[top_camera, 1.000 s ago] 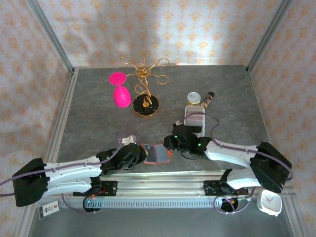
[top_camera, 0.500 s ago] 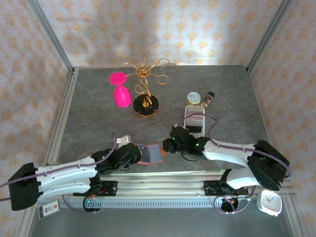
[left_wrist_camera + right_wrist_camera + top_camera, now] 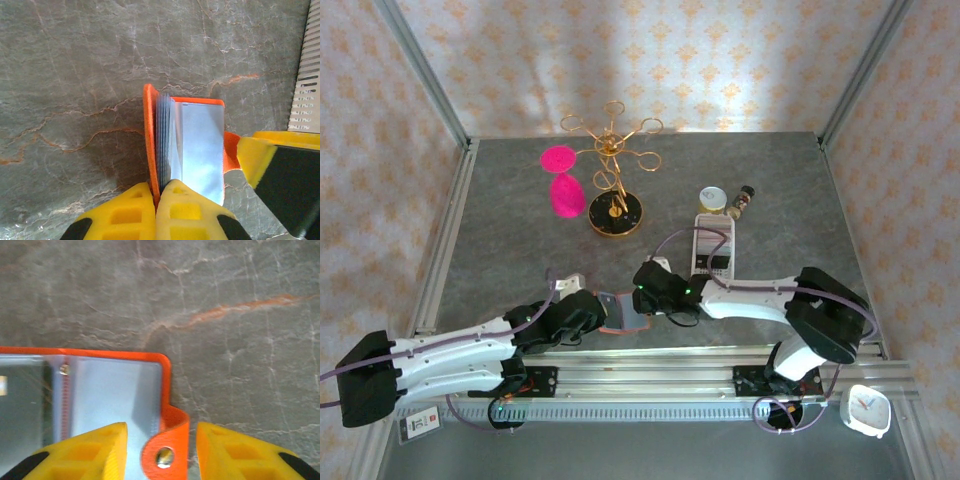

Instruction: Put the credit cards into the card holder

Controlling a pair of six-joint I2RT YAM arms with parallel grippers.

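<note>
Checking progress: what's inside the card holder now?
The card holder is open: grey-blue pockets and a fan of thin leaves at its fold. Whether any pocket holds a card is hidden.

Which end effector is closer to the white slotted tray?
Right. The right end effector is open at the card holder, just in front and left of the white slotted tray; the left end effector, shut on that holder, is farther left.

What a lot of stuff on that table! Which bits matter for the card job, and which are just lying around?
In the job: card holder; left gripper pinching it; right gripper open around its tab.
Lying about: gold stand; pink glass; small jar; little bottle; white clock; white slotted tray, contents unclear.
</note>
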